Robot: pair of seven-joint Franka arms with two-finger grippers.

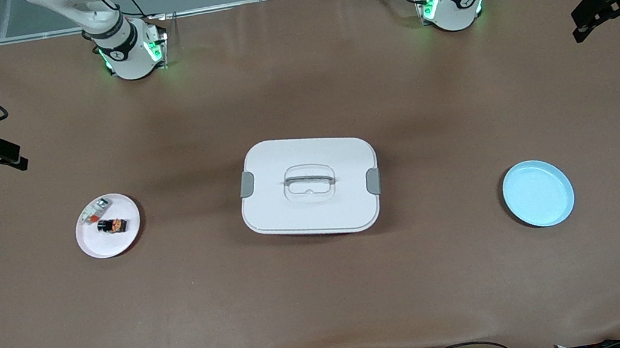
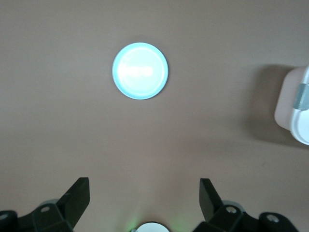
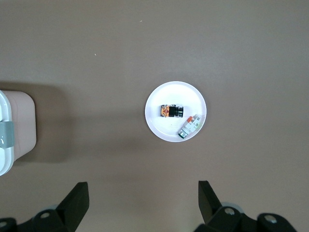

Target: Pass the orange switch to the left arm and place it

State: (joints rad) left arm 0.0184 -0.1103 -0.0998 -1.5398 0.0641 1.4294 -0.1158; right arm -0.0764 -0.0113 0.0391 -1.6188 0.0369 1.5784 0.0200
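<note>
The orange switch (image 1: 113, 225) lies on its side on a small white plate (image 1: 108, 246) toward the right arm's end of the table. In the right wrist view the switch (image 3: 172, 111) sits on that plate (image 3: 166, 130). The white box (image 1: 309, 185) stands mid-table with its lid on. My right gripper (image 1: 10, 156) hangs high over bare table at its arm's end, open and empty (image 3: 142, 188). My left gripper (image 1: 584, 29) hangs high over bare table at the other end, open and empty (image 2: 145, 186).
A small white-grey component (image 1: 95, 211) with a red mark lies beside the switch on the white plate. An empty light-blue plate (image 1: 538, 193) sits toward the left arm's end and shows in the left wrist view (image 2: 140, 70). Box edges show in both wrist views.
</note>
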